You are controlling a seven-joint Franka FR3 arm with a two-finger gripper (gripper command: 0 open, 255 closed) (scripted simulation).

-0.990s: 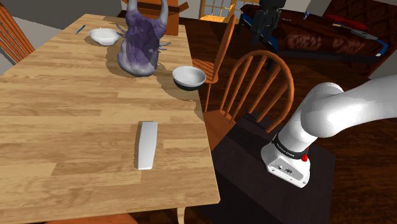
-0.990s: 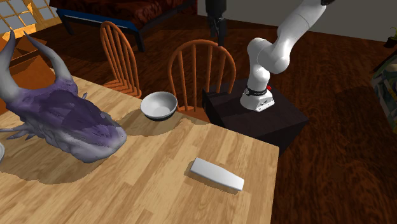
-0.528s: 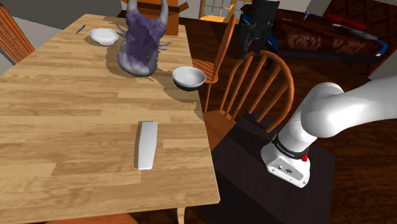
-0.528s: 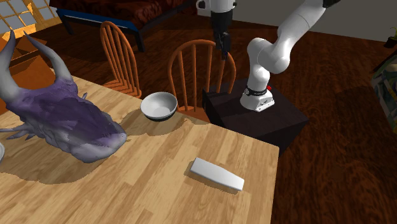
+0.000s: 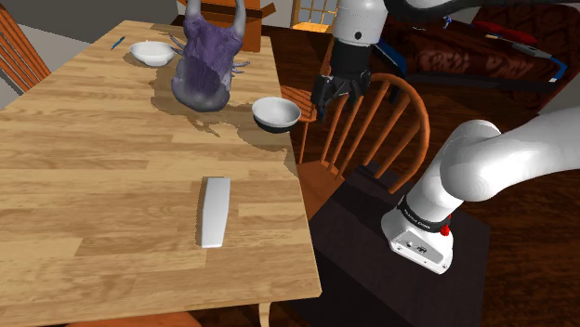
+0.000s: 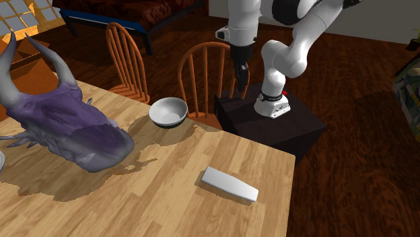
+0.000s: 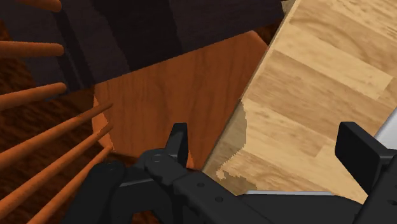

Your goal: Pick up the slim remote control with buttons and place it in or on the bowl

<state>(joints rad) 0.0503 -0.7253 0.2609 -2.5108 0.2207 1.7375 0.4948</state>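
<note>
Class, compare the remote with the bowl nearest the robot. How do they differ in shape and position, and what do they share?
The remote is long, flat and rectangular, while the bowl is round and hollow. The remote lies alone, apart from other things; the bowl stands at the table's edge, close to the horned figure. Shared: both are pale and rest on the table, and the open pincer touches neither.

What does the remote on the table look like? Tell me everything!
The remote is a slim, plain greyish-white slab, much longer than it is wide. No buttons can be made out on it. It lies flat on the wooden table, near one edge and well apart from the nearest bowl. Only the table touches it, and nothing is holding it.
</note>
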